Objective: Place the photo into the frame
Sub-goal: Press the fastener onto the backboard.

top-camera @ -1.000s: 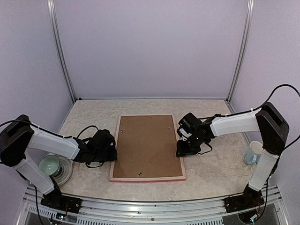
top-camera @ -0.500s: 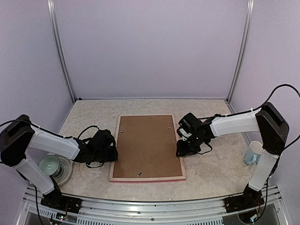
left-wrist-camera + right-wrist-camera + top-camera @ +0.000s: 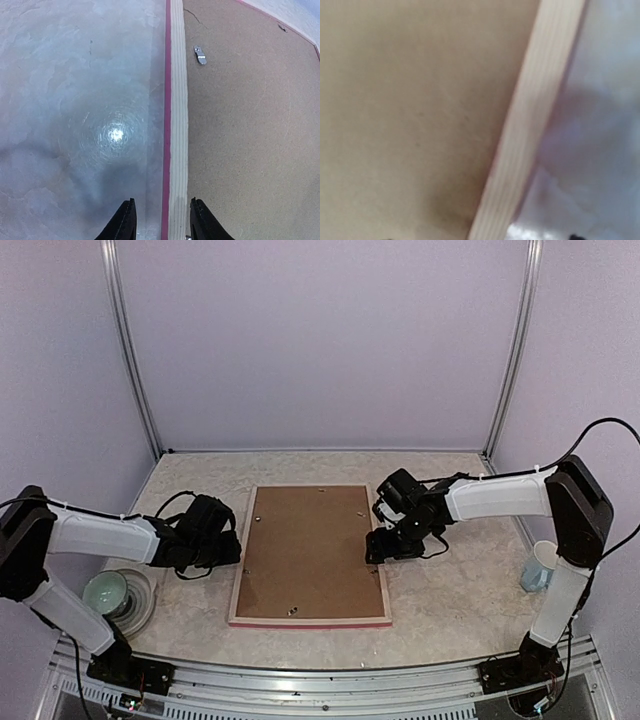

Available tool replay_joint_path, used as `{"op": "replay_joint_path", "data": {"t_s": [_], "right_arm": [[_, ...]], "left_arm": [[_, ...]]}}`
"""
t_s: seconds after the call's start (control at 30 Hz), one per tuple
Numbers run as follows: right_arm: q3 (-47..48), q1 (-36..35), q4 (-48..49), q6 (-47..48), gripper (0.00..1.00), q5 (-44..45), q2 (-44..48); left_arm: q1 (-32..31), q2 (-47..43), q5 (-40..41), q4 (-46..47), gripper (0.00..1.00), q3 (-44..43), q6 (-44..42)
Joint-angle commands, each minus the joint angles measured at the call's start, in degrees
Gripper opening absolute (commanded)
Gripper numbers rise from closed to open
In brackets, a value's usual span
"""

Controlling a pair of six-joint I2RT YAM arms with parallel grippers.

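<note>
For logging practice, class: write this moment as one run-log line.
pink-red rectangular wooden picture frame: face down, brown backing board showing | photo: unseen | left fingers: open, astride left rail | right fingers: at right rail

The table [image 3: 450,600] has a pale, marbled top with a slight shine, and it runs back to the walls on three sides. A large picture frame [image 3: 310,621] lies flat on it near the middle, face down, with its long sides running away from me. Its pink-red moulding shows along the near edge, and a paler wooden strip borders the back. A brown backing board [image 3: 310,545] fills the frame and faces up. Well off to the right, a pale mug [image 3: 541,565] stands upright by the wall. At the near left corner sits a plate [image 3: 142,606] with a green bowl [image 3: 105,591] on it.
</note>
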State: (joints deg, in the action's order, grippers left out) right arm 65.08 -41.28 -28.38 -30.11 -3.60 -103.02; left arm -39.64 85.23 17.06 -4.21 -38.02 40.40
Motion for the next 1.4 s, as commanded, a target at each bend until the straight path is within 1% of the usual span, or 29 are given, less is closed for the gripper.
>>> {"op": "replay_joint_path", "data": {"t_s": [0.0, 0.03, 0.07, 0.1, 0.23, 0.33, 0.4, 0.63, 0.87, 1.13, 1.37], "right_arm": [[3.02, 1.29, -2.81, 2.25, 0.85, 1.32, 2.06], [3.65, 1.51, -3.37, 2.77, 0.93, 1.71, 2.38], [4.32, 1.74, -3.91, 3.37, 0.98, 2.05, 2.79], [5.23, 1.99, -4.53, 4.07, 0.99, 2.49, 3.09], [8.65, 3.07, -6.28, 6.46, 0.99, 4.77, 4.02], [10.50, 5.33, -5.96, 8.01, 0.99, 3.71, 4.32], [11.60, 7.13, -5.41, 8.43, 0.99, 1.17, 4.28], [16.08, 11.44, -4.02, 10.19, 0.99, -0.77, 2.00], [20.42, 12.97, -2.58, 11.14, 0.99, -1.37, -3.59], [19.47, 12.95, -0.44, 11.01, 0.99, -2.49, -5.52], [17.26, 12.98, 0.99, 10.52, 0.99, -3.38, -4.72]], "left_arm": [[1.23, -2.07, 1.13, -2.55, 0.39, -3.16, -1.27], [1.57, -2.23, 1.21, -2.72, 0.40, -3.60, -1.28], [1.89, -2.32, 1.22, -2.80, 0.40, -4.02, -1.22], [2.12, -2.39, 1.36, -2.79, 0.40, -4.41, -1.23], [3.51, -1.98, 2.15, -2.49, 0.43, -6.04, -1.20], [4.95, -0.87, 1.93, -2.09, 0.45, -7.53, -1.45], [5.90, 0.27, 1.84, -1.83, 0.46, -8.95, -1.87], [7.29, 6.82, 2.89, -2.76, 0.47, -15.55, -3.19], [7.75, 16.26, 3.10, -4.02, 0.47, -23.89, -6.17], [9.27, 26.16, 1.36, -4.54, 0.47, -30.24, -8.24], [10.27, 31.11, -0.70, -4.21, 0.46, -33.29, -8.58]]}}
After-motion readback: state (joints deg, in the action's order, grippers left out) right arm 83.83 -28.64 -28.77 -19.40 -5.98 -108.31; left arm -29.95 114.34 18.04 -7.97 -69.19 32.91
